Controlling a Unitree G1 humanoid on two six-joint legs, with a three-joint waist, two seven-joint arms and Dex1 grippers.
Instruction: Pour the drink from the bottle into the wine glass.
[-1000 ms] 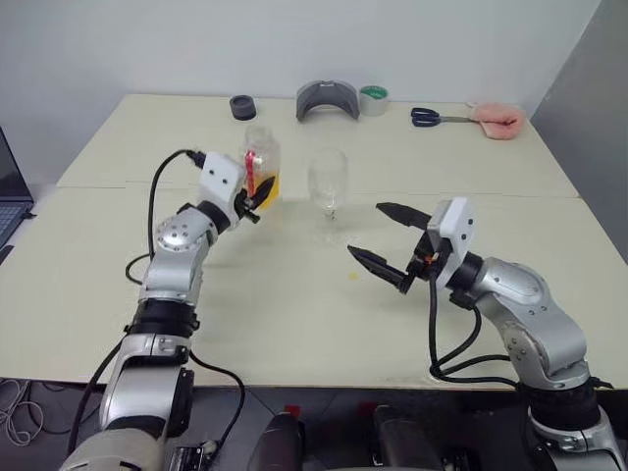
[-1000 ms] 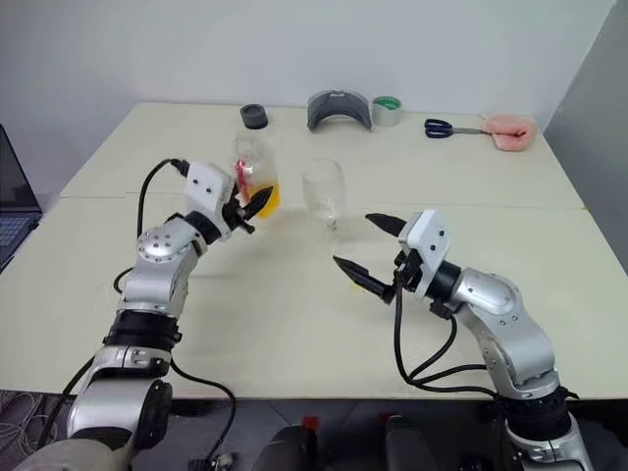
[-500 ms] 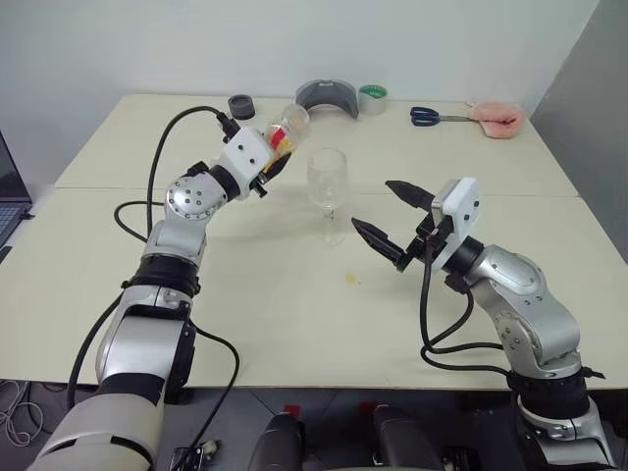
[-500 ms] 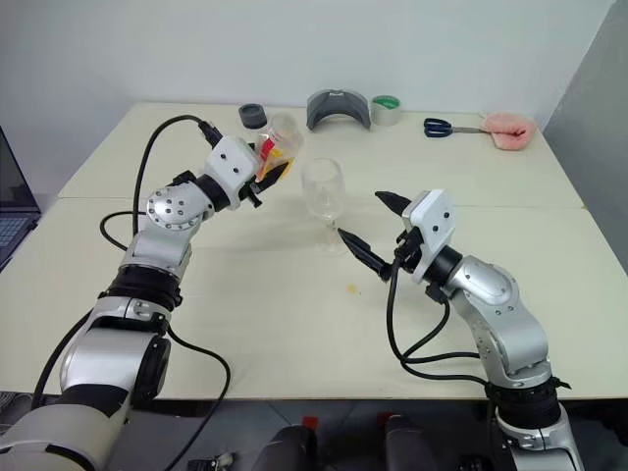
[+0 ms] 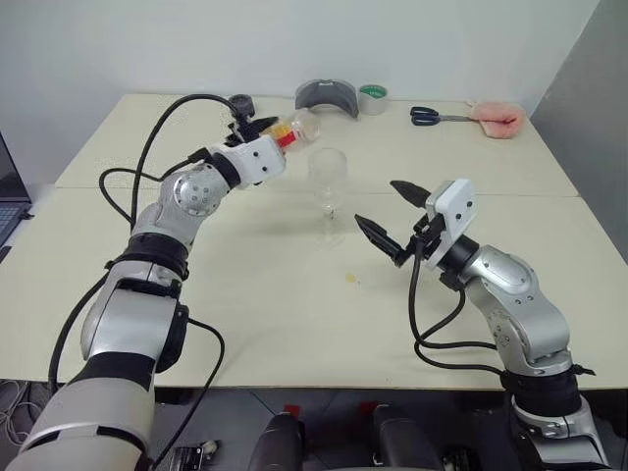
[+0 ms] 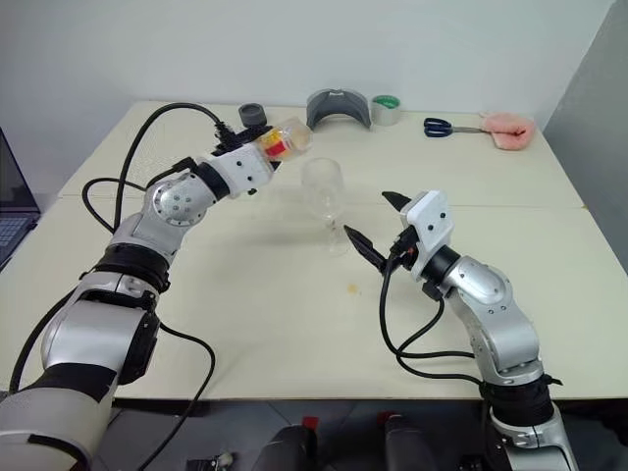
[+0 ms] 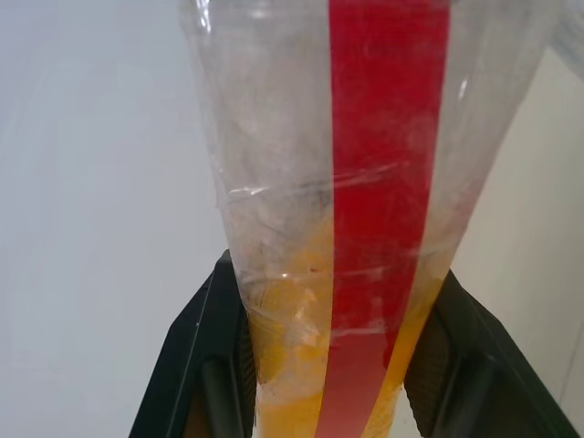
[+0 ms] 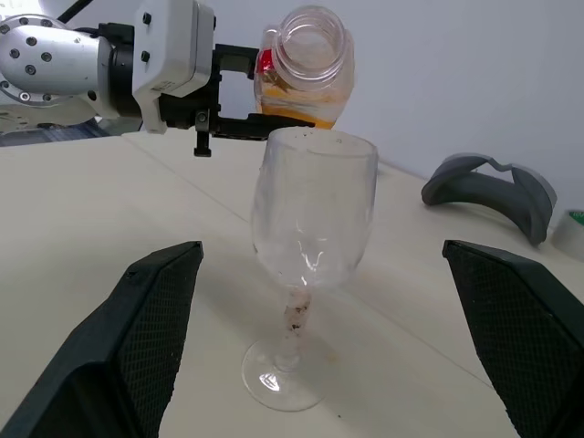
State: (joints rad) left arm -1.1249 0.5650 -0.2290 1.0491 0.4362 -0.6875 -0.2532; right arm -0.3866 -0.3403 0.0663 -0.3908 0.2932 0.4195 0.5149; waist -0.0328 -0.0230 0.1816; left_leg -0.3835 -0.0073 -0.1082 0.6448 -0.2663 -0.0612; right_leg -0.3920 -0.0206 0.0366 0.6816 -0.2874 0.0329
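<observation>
One cream table (image 5: 294, 294) is seen. One small clear plastic bottle (image 5: 292, 128) of orange drink (image 8: 301, 99) is held tilted by the clenched left gripper (image 5: 267, 129) above one clear stemmed wine glass (image 5: 328, 186); the right gripper (image 5: 391, 218) is spread wide, empty, beside it.

One bottle (image 5: 290, 129). One wine glass (image 5: 328, 179). One scissors (image 5: 428, 117). One tape roll (image 5: 373, 99). One black lid (image 5: 240, 104). Two tools: left tool (image 5: 267, 131), right tool (image 5: 392, 218).

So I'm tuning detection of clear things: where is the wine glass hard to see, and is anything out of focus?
Left eye view: wine glass faint against the pale table. Right wrist view: glass sharp. Left wrist view: bottle very close, slightly soft.
</observation>
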